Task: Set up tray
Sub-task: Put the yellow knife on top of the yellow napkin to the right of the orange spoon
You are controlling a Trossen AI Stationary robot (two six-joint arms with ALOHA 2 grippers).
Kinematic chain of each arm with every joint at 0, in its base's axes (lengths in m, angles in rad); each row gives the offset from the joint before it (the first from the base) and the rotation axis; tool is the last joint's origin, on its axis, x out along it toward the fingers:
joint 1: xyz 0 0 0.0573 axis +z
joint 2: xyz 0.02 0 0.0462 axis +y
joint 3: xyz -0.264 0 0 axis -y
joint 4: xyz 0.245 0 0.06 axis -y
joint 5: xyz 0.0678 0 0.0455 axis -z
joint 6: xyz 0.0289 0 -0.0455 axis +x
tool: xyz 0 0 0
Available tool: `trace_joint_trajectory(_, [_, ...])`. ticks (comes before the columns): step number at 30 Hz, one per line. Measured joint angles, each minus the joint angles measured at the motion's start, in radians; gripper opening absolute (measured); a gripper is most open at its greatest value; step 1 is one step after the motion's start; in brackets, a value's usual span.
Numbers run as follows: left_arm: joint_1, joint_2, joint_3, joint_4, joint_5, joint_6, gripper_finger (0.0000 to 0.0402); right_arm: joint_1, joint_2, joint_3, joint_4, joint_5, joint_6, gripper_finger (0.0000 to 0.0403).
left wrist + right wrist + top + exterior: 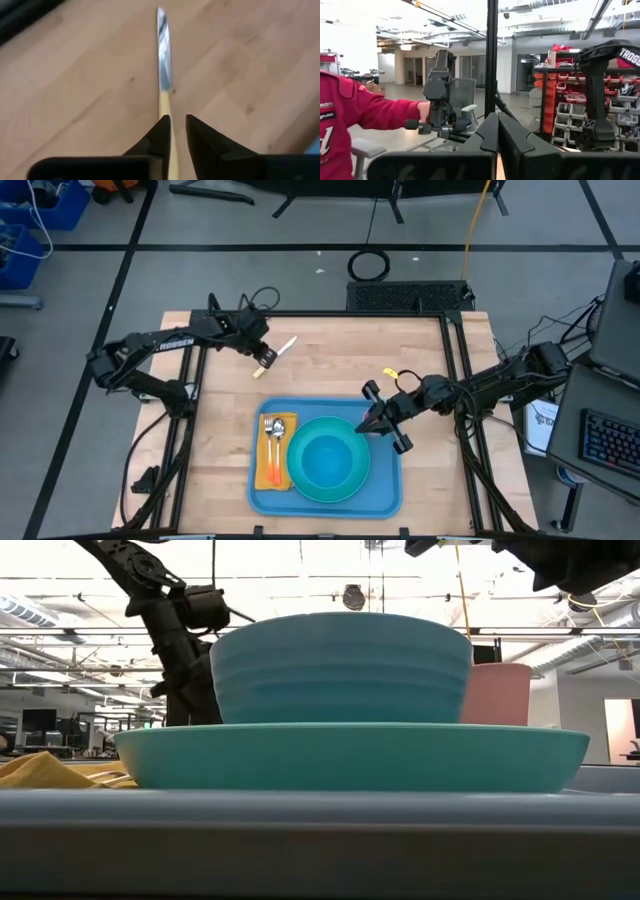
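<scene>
the flat blue plastic tray (325, 498) lies on the wooden counter (220, 440), carrying a turquoise plate (300, 476), round bowl (328, 456), orange napkin (271, 473) and pink cup (497, 693). beyond the tray, the left gripper (175, 125) fingers are slightly open above a slim knife (162, 45); over the tray's corner, the right gripper (385, 418) fingers are pressed together.

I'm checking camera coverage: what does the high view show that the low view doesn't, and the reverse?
Only the high view shows the knife on the bare wood, with the left tool at its handle, plus the fork and spoon on the orange napkin. Only the low view clearly shows the pink cup behind the bowl. Both show the tray, turquoise plate and bowl.
</scene>
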Motion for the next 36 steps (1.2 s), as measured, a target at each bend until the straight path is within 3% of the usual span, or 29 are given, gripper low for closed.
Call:
trace_joint_trajectory(6, [-0.001, 0.009, 0.000, -0.060, 0.006, 0.016, 0.0153, -0.005, 0.000, -0.009, 0.008, 0.001, 0.000, 0.0000])
trace_joint_trajectory(11, [-0.021, 0.046, 0.000, -0.096, 0.097, 0.019, 0.0224, -0.007, 0.000, -0.009, 0.016, 0.002, 0.001, 0.0000])
trace_joint_trajectory(15, [-0.054, 0.085, 0.000, -0.108, 0.028, 0.054, 0.0254, -0.007, 0.001, -0.009, 0.015, 0.002, 0.002, 0.0000])
trace_joint_trajectory(21, [-0.067, 0.133, 0.000, -0.105, -0.042, 0.072, 0.0260, -0.007, 0.001, -0.009, 0.015, 0.002, 0.001, 0.0000])
trace_joint_trajectory(36, [-0.067, 0.282, 0.006, -0.088, -0.052, 0.089, 0.0212, -0.007, 0.001, -0.009, 0.007, 0.002, 0.001, 0.0000])
